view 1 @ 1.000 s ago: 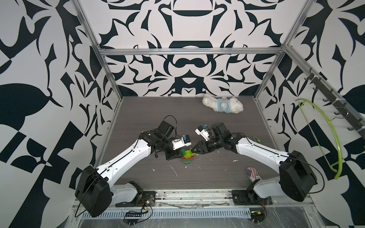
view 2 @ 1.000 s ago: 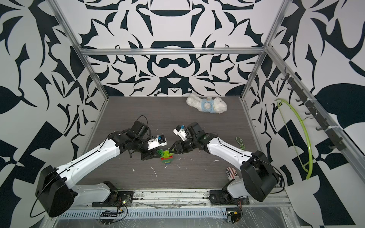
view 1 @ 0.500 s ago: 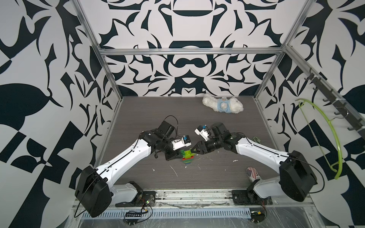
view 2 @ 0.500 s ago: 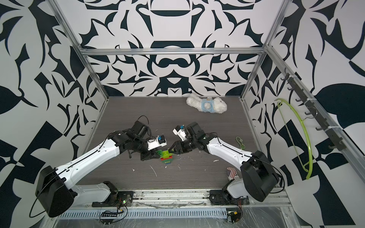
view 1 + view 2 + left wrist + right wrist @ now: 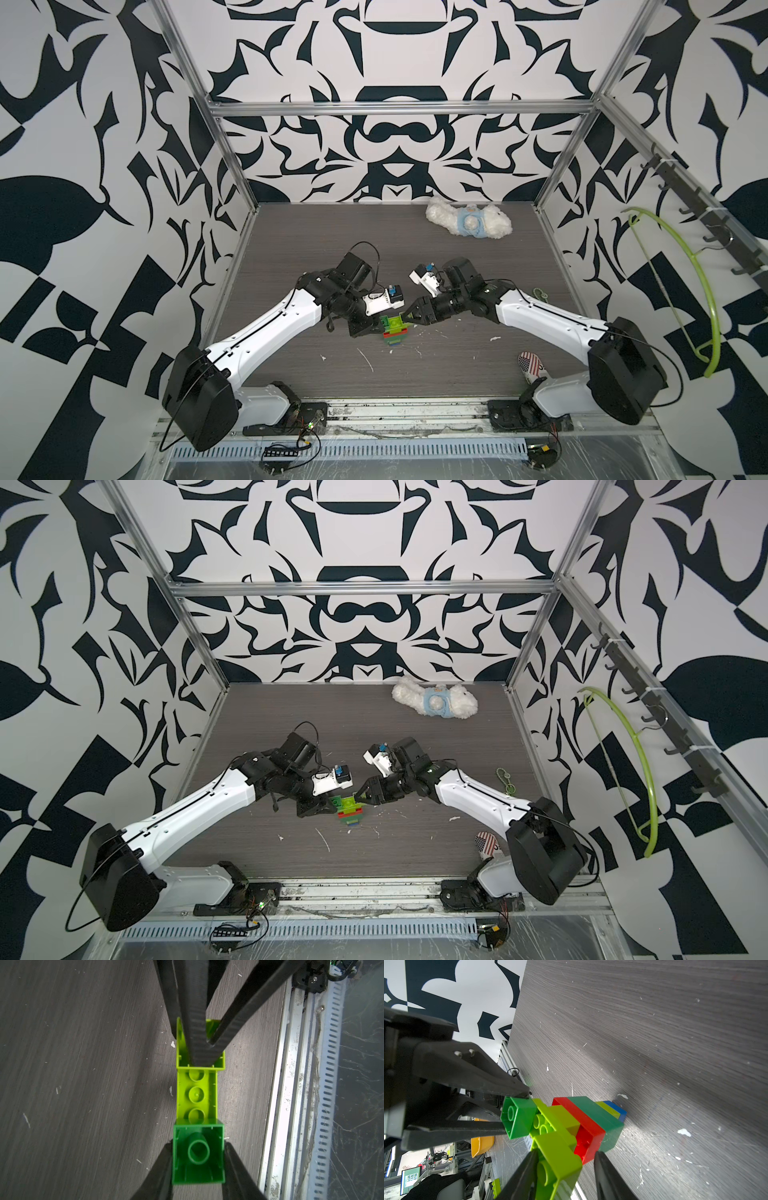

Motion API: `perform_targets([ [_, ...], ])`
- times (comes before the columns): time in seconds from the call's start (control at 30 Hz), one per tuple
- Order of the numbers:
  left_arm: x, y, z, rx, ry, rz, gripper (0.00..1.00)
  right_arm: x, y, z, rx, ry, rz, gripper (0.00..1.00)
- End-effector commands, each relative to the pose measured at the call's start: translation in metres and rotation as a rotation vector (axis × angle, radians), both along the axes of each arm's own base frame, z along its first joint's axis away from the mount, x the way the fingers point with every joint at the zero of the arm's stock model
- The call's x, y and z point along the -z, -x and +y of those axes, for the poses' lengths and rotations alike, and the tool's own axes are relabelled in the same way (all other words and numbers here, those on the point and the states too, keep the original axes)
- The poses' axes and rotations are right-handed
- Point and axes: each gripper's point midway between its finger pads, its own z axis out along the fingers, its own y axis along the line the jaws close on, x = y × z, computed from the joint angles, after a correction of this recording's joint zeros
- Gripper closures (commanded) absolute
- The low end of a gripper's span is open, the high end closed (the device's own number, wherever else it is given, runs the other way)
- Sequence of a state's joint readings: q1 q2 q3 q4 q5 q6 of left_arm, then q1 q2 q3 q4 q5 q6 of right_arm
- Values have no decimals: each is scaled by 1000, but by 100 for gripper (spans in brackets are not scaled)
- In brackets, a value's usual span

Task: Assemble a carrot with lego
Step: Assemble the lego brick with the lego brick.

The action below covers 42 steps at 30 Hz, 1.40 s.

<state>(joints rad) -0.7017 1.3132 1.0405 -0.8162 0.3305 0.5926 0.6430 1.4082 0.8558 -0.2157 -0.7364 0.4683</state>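
The lego carrot (image 5: 394, 331) (image 5: 350, 811) stands near mid-table with its blue tip (image 5: 619, 1110) on the wood. Above the tip come lime, dark green and red layers, then a long lime brick (image 5: 196, 1094). My left gripper (image 5: 198, 1147) (image 5: 376, 326) comes in from the left and is shut on the dark green prong brick (image 5: 519, 1120) at one end. From the right, my right gripper (image 5: 564, 1153) (image 5: 409, 318) clamps the other end. One finger lies across the lime prong brick (image 5: 560, 1157) and the other sits under it by the red layer (image 5: 588, 1132).
A white plush toy (image 5: 467, 222) lies at the back right. A flag-patterned object (image 5: 532, 365) sits by the right arm's base, and a small chain (image 5: 540, 294) lies near the right wall. A lime hanger (image 5: 702, 282) hangs there. The metal rail (image 5: 395, 409) runs along the front edge.
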Motion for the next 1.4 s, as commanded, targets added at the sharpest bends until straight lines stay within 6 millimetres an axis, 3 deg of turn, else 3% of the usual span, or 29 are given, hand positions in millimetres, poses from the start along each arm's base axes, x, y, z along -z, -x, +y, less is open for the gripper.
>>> perform_targets([
  [0.0,25,12,20,-2,-146,75,100,3,0,-5,20,48,-5,52],
  [0.93,59,21,20,40,-301,173,100,11,4,-5,17,56,4,53],
  [1.37,38,10,10,17,-263,120,98,8,5,-7,15,60,-12,52],
])
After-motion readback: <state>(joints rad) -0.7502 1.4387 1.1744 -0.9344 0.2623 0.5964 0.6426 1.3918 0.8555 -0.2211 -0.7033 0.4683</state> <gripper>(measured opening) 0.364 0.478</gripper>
